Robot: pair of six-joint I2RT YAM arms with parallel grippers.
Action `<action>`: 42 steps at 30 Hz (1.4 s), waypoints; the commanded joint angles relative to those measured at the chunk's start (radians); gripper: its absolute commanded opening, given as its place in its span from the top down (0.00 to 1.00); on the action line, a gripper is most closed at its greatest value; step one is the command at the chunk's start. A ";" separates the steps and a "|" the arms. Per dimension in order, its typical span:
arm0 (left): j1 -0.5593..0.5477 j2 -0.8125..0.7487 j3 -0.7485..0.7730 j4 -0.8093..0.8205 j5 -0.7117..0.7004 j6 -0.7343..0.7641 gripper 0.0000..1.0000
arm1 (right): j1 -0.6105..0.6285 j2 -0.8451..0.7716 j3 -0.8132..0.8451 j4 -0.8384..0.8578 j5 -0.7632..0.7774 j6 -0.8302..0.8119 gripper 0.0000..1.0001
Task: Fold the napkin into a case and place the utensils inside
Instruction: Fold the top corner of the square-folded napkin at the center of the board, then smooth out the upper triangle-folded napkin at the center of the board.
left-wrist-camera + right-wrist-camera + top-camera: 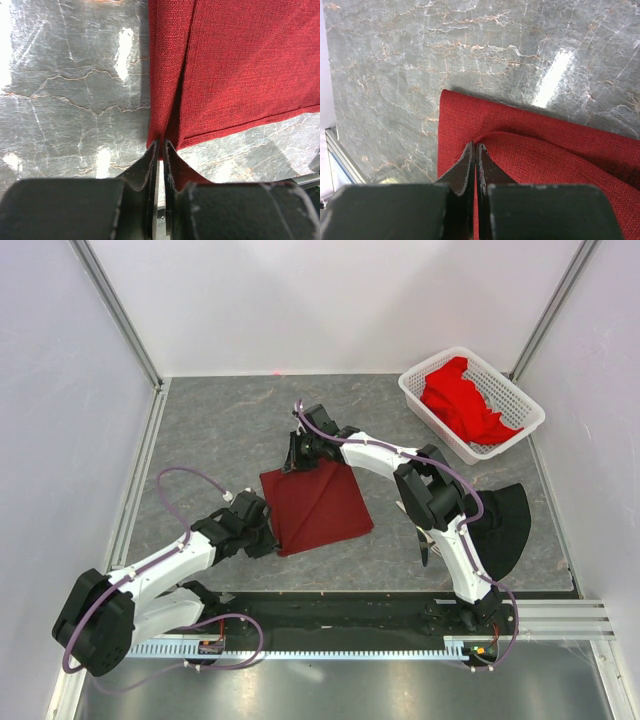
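The napkin (318,505) lies flat between both grippers, its fold seam running straight ahead of the left gripper (160,147), whose jaws are a sliver apart at the near edge (hold unclear), while the right gripper (475,149), jaws pressed together, pinches a raised layer at the far corner.

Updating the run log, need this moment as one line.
step: folding | napkin: flat, diagonal crease | left gripper: shut on near-left corner | right gripper: shut on upper layer, far edge
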State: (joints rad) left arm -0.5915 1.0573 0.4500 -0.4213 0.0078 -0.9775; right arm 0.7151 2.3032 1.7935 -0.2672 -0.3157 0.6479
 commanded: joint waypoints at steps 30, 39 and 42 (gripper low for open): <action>-0.002 -0.188 0.186 -0.201 -0.141 -0.013 0.63 | -0.022 -0.010 0.136 -0.006 -0.066 0.015 0.64; 0.113 0.085 0.397 -0.076 -0.008 0.141 0.53 | -0.101 -0.278 -0.164 -0.044 -0.020 -0.120 0.38; 0.145 0.228 0.444 -0.012 0.160 0.177 0.62 | -0.146 -0.327 -0.262 -0.029 -0.023 -0.171 0.38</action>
State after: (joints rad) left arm -0.4816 1.1408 0.8219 -0.5438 -0.0120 -0.9066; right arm 0.6071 2.0708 1.6142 -0.3099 -0.3504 0.5663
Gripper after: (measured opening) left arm 0.447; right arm 0.616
